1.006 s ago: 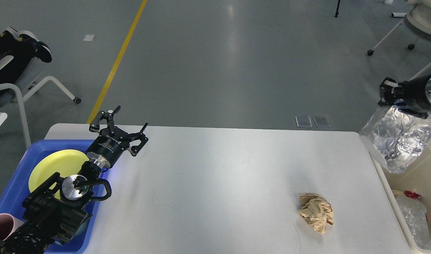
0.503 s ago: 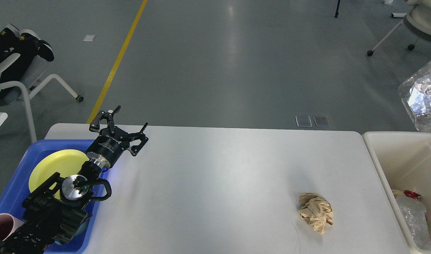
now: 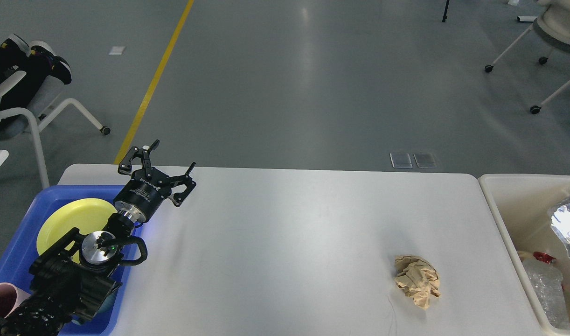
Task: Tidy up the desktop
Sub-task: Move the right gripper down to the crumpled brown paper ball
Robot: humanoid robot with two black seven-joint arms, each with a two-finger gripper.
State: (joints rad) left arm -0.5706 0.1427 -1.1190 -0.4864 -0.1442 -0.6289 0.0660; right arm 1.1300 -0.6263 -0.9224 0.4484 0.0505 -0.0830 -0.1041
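Grey workshop floor behind; wide white rectangular desktop [image 3: 285,242] fills lower frame. Crumpled brown paper ball [image 3: 418,280] lies lower right on desktop, near beige rectangular bin [image 3: 509,205] at right edge. Left gripper [image 3: 160,173] at left, above blue plastic tray [image 3: 19,238] corner, jaws spread wide, empty. Right gripper out of frame. Paper sits far right of left gripper, likely right arm's job.

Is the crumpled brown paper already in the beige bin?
No, the crumpled brown paper lies on the desktop, apart from the beige bin at the right.
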